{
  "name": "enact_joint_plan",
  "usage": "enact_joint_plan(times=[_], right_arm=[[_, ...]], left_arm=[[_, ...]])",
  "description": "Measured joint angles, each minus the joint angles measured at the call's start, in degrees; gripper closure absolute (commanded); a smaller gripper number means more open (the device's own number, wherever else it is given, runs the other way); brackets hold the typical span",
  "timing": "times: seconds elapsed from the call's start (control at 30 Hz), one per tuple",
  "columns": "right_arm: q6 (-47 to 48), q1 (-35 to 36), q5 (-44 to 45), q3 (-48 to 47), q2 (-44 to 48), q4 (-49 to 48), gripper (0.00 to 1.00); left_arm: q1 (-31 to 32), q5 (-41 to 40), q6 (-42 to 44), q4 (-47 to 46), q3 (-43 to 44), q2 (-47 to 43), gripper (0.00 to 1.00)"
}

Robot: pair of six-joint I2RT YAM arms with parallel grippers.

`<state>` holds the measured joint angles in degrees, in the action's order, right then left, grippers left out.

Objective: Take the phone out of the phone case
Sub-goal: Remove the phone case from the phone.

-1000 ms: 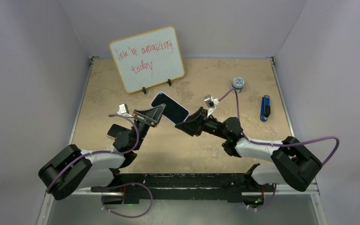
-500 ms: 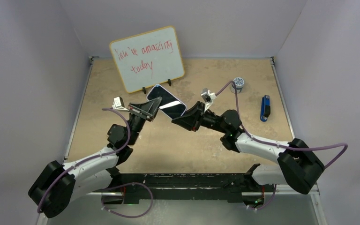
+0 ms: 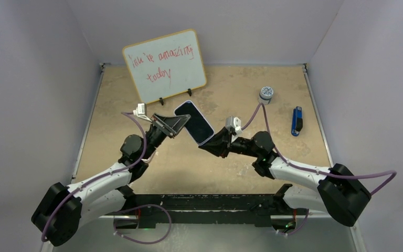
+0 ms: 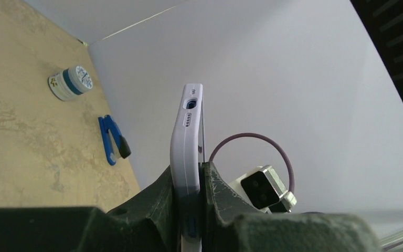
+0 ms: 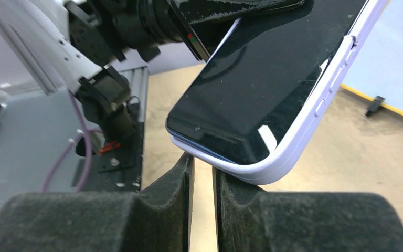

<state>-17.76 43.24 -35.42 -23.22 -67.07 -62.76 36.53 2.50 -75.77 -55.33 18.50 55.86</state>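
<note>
The phone (image 3: 194, 122), black screen up in a pale lilac case (image 3: 205, 140), is held tilted above the table's middle. My left gripper (image 3: 176, 125) is shut on its left long edge. In the left wrist view the case (image 4: 186, 136) stands edge-on between my fingers, my left gripper (image 4: 199, 173) clamping it. My right gripper (image 3: 207, 145) is at the phone's lower corner. In the right wrist view its jaws (image 5: 202, 160) are almost closed with nothing between them, and one fingertip (image 5: 231, 176) touches the case's underside (image 5: 288, 157) below the phone screen (image 5: 262, 79).
A whiteboard (image 3: 165, 65) with red writing stands at the back left. A small round tin (image 3: 265, 93) and a blue tool (image 3: 296, 121) lie at the right; both show in the left wrist view, the tin (image 4: 70, 82) and the tool (image 4: 113, 139).
The phone has stayed about where it was. My right gripper is still at the phone's bottom corner. My left gripper kept its hold.
</note>
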Motion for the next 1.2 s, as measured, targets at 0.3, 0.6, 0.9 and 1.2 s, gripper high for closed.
enact_joint_plan(times=[0.3, 0.6, 0.9, 1.2], right_arm=[[8.9, -0.1, 1.4, 2.5, -0.3, 0.3, 1.0], [9.9, -0.1, 1.4, 4.7, 2.5, 1.3, 0.61], [11.8, -0.1, 0.5, 5.0, 4.9, 4.7, 0.52], [11.3, -0.1, -1.4, 5.0, 2.5, 4.0, 0.46]], left_arm=[[-0.9, 3.8, 3.2, 6.9, 1.5, -1.1, 1.0], [-8.2, 14.1, 12.2, 16.8, 3.9, -4.5, 1.0], [-8.7, 25.6, 29.8, 31.5, 16.1, -6.4, 1.0], [-8.7, 34.6, 39.6, 38.6, 19.6, -5.6, 1.0]])
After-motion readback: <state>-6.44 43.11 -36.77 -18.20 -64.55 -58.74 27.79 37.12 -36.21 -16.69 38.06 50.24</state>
